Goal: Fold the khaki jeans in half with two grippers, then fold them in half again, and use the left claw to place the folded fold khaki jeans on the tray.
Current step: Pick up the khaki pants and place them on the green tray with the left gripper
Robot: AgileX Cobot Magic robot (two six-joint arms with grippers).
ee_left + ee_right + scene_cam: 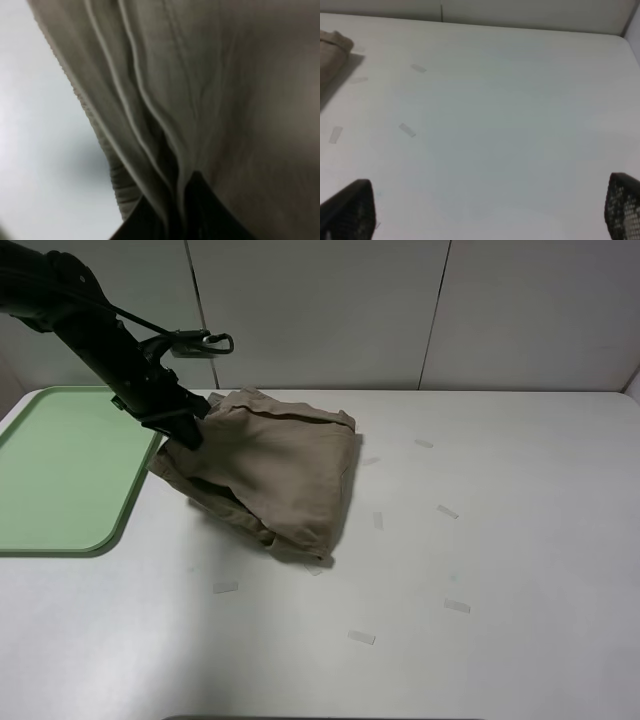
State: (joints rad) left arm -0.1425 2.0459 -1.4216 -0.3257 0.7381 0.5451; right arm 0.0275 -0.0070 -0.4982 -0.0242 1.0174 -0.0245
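khaki jeans [275, 475] are seen folded into a compact bundle on the white table [480, 570], just beside the tray [60, 475], with their near corner almost at its rim. the left claw [185, 435] is clamped on the bundle's edge that faces the tray; in the left wrist view the stacked layers [165, 100] are pinched between closed jaws. the right claw [485, 210] is held wide open over bare table, nothing in it, well apart from the cloth. the folding is judged finished, with only the placing left. the tray lies directly on the left claw's side, away from the bundle, so a short carry that way is called for. the bundle's long axis runs roughly away from the tray's near rim. the free far layers could sag or unfold when lifted.
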